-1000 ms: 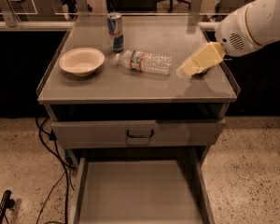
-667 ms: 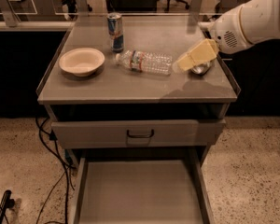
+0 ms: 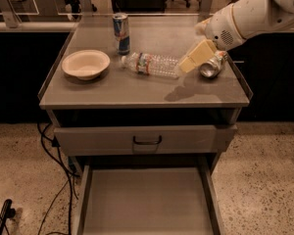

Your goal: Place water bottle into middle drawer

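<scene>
Water bottle [image 3: 152, 65] is lying on its side near the middle of the desk [image 3: 137, 89], its capped end pointing toward the left edge and its base pointing toward the right edge. The gripper [image 3: 197, 57] is hanging just beside that base, tilted downward from the right rear corner, where the white arm [image 3: 255, 13] is reaching in. It is not holding anything, and its fingers are apart, but I cannot tell whether it is touching the bottle. A silver can [image 3: 211, 66] is lying just behind the gripper, close to the right edge. A tall blue can [image 3: 121, 32] is standing toward the rear edge, just past the capped end, and a pale bowl [image 3: 85, 64] is sitting near the left edge.

Below the front edge, the top drawer [image 3: 147, 140] with the black handle is sitting nearly closed, while the middle drawer [image 3: 147, 199] is standing pulled out with nothing showing on its floor.

Judging by this, the task is only beginning: the drawer is waiting open, but the bottle is not yet grasped. Gripping, lifting, carrying past the front edge and lowering into the drawer are all remaining.
</scene>
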`<control>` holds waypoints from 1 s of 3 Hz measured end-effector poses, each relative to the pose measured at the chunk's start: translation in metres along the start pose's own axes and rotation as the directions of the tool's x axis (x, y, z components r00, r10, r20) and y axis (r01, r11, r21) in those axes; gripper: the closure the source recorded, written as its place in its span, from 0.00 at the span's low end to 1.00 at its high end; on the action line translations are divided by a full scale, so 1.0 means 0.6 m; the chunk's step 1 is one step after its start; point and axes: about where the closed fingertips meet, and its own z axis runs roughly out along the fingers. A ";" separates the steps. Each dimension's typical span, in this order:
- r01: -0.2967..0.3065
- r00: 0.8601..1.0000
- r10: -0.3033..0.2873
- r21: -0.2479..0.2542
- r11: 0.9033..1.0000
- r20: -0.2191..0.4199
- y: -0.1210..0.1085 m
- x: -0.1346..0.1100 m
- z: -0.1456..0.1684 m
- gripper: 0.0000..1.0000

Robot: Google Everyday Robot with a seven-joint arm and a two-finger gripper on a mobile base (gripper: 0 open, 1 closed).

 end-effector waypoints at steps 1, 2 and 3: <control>0.000 1.000 0.000 0.000 1.000 0.000 0.000 0.000 0.000 0.00; 0.012 1.000 -0.012 0.011 1.000 0.004 0.001 -0.007 0.003 0.00; 0.050 0.999 -0.050 -0.006 0.999 0.019 -0.002 -0.031 0.043 0.00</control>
